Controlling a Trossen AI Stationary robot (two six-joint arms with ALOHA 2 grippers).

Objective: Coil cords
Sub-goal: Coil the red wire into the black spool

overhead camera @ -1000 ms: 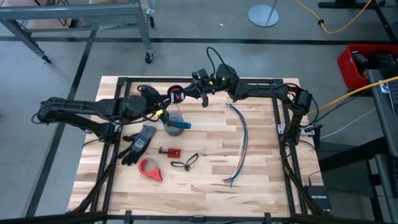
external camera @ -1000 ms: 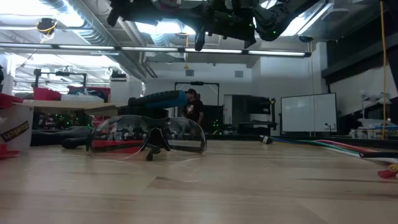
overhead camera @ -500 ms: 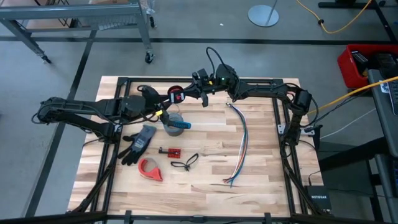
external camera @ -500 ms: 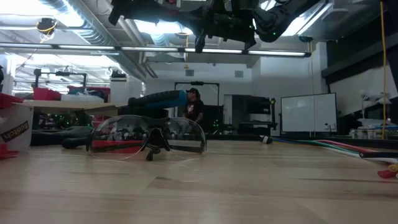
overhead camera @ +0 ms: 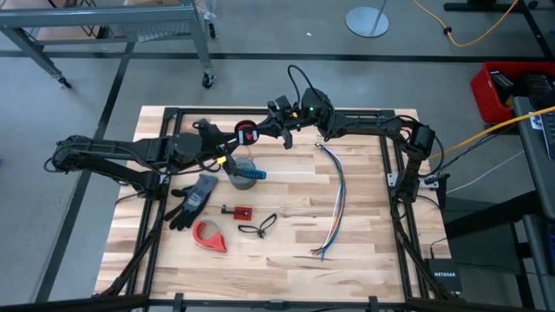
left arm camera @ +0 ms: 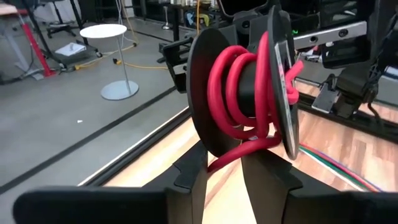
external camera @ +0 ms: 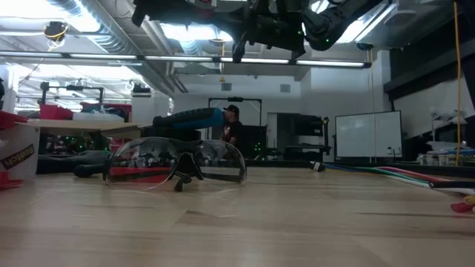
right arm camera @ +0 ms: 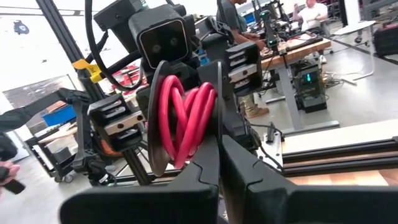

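Overhead and two facing wrist views share the red cord (left arm camera: 239,102).

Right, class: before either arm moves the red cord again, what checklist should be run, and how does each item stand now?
1. Red cord wound in turns on the black spool: ok.
2. No loose strand: not ok, one runs off below the turns.
3. Right claw shut on the spool's flange: ok.
4. Left claw gripping the spool: cannot tell.
5. Spool held up off the table: ok.
6. Multicoloured wire bundle lying apart from the spool: ok.
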